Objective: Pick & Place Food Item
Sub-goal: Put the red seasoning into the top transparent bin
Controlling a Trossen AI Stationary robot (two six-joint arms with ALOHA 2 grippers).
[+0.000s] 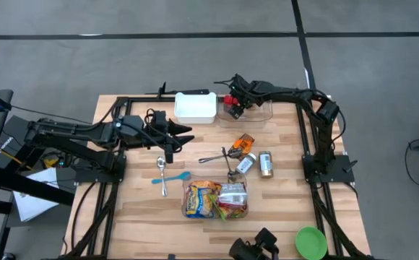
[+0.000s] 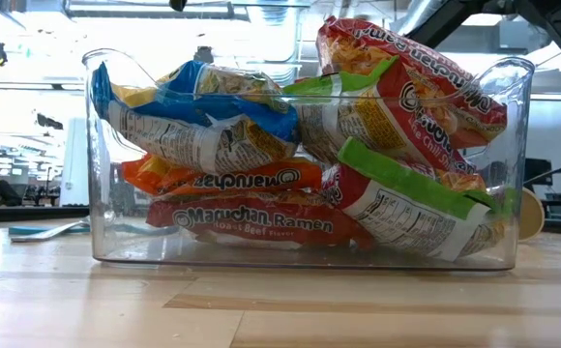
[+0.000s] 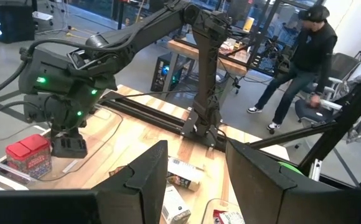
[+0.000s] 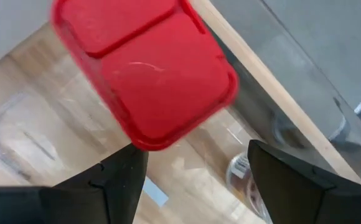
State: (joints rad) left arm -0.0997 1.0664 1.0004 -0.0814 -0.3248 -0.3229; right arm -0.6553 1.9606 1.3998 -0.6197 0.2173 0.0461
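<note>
A jar with a red lid (image 4: 146, 74) stands inside a clear bin (image 1: 261, 113) at the table's far edge; it also shows in the left wrist view (image 3: 28, 158). My right gripper (image 4: 193, 180) hangs open just beside the jar (image 1: 228, 100), pointing steeply down, with nothing between its fingers. My left gripper (image 3: 196, 180) is open and holds nothing. It hovers roughly level over the table's left middle (image 1: 184, 133), facing the right arm.
A white tub (image 1: 195, 107) sits left of the clear bin. Mid-table lie an orange packet (image 1: 245, 141), two small cans (image 1: 265, 165) and spoons (image 1: 162, 172). A clear bin of ramen packs (image 2: 106, 232) stands near the front; a green bowl (image 1: 310, 242) is front right. A person (image 3: 305, 56) stands beyond the table.
</note>
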